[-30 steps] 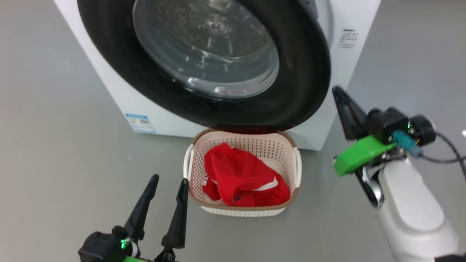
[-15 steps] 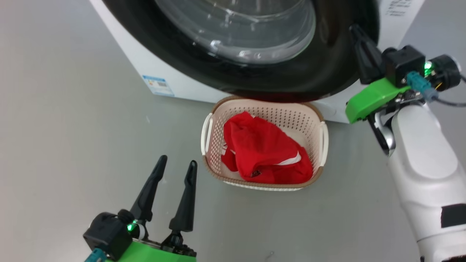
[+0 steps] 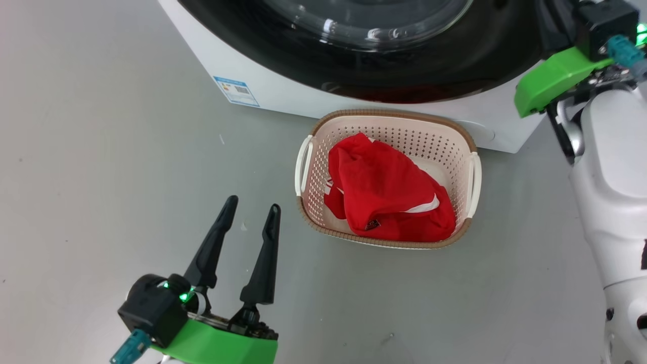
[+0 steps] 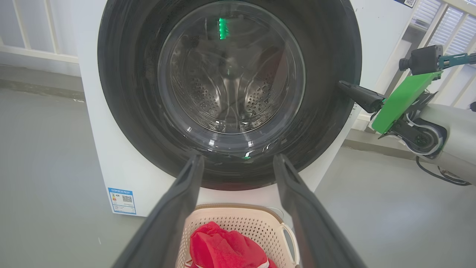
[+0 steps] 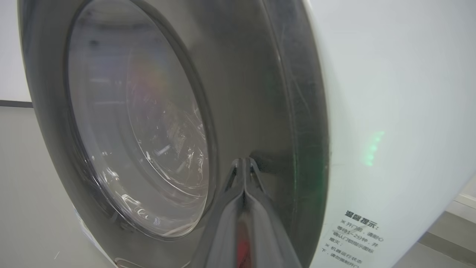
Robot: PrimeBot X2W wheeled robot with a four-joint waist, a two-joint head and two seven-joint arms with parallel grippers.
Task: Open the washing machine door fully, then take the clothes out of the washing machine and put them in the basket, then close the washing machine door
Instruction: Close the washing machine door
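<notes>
The grey floor [image 3: 101,151] carries the white washing machine [image 3: 273,92] at the frame's top. The basket [image 3: 404,139] stands just below it, centre-right.

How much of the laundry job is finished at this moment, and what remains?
Done: the red clothes lie in the basket; the drum behind the glass looks empty. In hand: the shut right end effector sits at the black rim of the washing machine door, which looks flat against the washing machine. Left: perhaps a last push; whether it is latched I cannot tell. The left end effector is open, empty.
</notes>
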